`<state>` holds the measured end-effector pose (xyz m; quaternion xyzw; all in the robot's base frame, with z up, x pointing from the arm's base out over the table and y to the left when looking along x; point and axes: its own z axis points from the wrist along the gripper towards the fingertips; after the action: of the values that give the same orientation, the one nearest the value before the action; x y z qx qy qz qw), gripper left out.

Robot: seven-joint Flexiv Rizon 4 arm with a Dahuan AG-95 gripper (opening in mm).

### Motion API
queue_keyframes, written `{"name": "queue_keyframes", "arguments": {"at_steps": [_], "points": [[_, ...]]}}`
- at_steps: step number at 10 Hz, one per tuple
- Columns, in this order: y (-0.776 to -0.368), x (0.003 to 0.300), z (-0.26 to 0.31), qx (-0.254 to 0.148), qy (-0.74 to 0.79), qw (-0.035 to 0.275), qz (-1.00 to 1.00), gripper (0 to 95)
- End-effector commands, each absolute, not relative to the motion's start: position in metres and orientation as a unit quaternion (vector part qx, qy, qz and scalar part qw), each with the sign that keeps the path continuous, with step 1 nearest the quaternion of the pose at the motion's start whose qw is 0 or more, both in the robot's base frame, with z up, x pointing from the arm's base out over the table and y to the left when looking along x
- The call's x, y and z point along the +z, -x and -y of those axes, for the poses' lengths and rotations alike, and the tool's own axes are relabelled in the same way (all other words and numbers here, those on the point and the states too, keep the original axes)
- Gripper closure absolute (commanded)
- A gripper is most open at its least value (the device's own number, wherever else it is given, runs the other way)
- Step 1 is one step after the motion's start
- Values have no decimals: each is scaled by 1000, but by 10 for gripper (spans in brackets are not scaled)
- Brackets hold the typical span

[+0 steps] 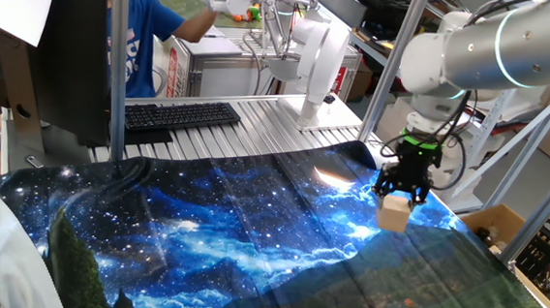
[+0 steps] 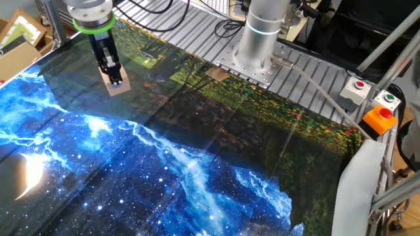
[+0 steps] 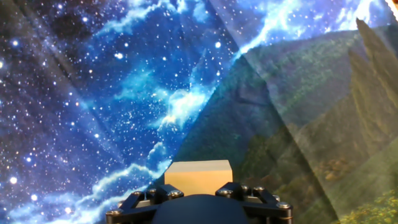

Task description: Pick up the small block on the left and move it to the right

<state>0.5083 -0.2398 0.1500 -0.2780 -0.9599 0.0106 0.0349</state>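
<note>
claw (image 1: 401,196) grips small block (image 1: 394,215) above starry cloth (image 1: 213,246).

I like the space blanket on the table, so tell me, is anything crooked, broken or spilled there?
Nothing looks broken or spilled. The starry blue printed cloth has a few creases. The black two-finger gripper holds the small pale tan wooden cube near one edge of the cloth, and the cube sits squarely between the fingers in the hand view.
</note>
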Motion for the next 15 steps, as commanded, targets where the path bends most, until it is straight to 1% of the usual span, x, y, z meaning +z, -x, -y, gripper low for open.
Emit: {"name": "queue_keyframes", "arguments": {"at_steps": [1,2,4,5,6,9,11,12,15], "points": [[-507,151,239,11,268,30,963,950],[-507,151,239,10,254,10,967,950],[-507,151,239,9,203,1,979,950],[-507,151,239,7,159,-18,987,950],[-507,151,239,5,131,-29,991,950],[-507,151,239,0,95,-30,995,950],[-507,151,239,0,97,-30,995,950],[-506,150,236,-7,109,-25,994,950],[-499,144,205,-7,134,-27,991,950]]}}
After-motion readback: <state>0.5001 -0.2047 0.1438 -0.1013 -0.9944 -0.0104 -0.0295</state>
